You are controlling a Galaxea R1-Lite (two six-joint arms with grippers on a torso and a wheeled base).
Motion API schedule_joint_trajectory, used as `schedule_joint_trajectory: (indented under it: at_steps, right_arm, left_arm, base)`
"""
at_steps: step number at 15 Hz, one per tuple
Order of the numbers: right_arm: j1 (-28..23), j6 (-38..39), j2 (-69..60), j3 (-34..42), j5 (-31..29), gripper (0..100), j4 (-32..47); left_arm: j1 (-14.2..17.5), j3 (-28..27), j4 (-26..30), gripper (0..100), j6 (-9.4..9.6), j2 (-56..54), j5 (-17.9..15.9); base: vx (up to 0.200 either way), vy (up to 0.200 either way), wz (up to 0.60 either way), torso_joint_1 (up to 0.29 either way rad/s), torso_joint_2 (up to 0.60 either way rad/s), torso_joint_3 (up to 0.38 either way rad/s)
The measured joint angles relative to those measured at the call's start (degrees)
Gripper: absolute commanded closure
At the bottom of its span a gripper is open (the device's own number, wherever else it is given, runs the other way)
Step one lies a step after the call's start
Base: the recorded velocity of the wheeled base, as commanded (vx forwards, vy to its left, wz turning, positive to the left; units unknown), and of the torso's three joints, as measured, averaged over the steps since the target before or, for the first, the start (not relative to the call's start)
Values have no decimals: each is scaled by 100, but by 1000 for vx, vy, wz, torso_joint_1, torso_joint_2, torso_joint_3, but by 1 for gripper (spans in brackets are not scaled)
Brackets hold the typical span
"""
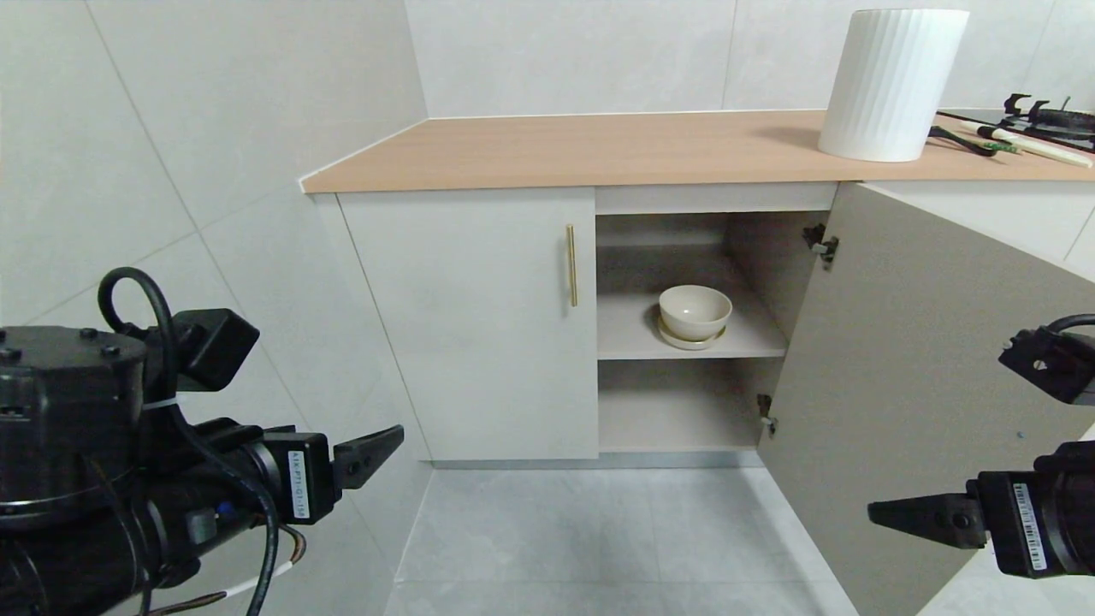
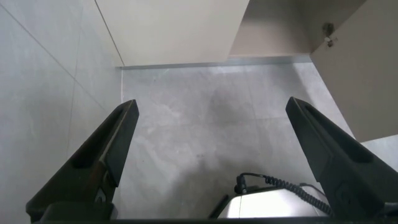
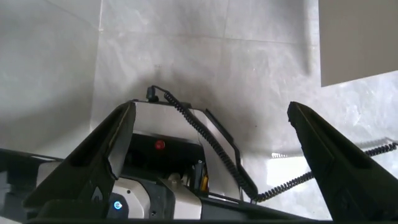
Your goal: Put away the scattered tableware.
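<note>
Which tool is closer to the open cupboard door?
Right. The right tool hangs low before the open door; the left tool is across the cupboard, by the tiled wall.

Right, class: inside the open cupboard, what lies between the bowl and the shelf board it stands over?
A small plate, seen in the head view, lies under the bowl on the shelf.

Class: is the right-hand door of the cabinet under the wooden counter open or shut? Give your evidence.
Open. The grey cabinet door stands swung outward, baring the inner shelf and a cream bowl inside.
</note>
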Motion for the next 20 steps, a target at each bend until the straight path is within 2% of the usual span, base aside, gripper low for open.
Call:
schedule_joint_trajectory:
  at_steps: [4,7,15,20]
  right_arm:
    - [0,-7,-2,-179,5,0,656]
    - [0,-18,-17,-271,0,0,791]
    - [-17,-29,35,-653,-4,0,1849]
    - [-494,-46,41,-887,-67,0,2119]
  left_arm:
    - [6,32,7,0,7,7,4]
    - [2,34,0,0,7,11,2]
    - [-2,34,5,0,9,2,0]
    - [-2,34,-2,0,9,-6,-7]
  base:
    - [0,-200,0,8,1,1]
    - [0,-200,0,-1,-1,4]
    - [0,-200,0,2,2,1]
    - [0,0,0,0,0,0]
